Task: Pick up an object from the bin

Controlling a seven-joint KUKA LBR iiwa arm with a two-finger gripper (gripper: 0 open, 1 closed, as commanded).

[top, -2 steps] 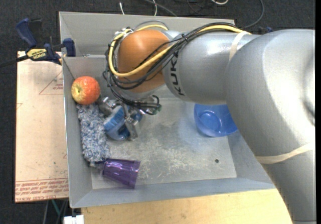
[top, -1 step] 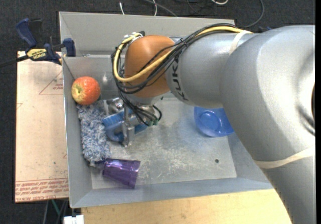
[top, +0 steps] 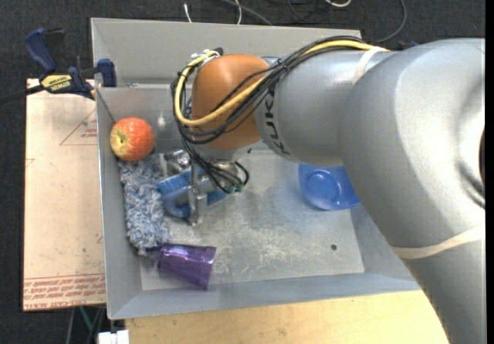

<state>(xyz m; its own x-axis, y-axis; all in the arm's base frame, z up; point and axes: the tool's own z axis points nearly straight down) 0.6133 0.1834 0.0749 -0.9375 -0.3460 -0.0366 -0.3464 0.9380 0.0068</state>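
Jaws low in the bin, left of centre, at a small blue object; clenched or released, cannot tell; knitted blue-white cloth lies just beside; a lift may snag it.

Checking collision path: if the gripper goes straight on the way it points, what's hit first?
Probably the blue object just under the gripper, beside the cloth; depth is unclear.
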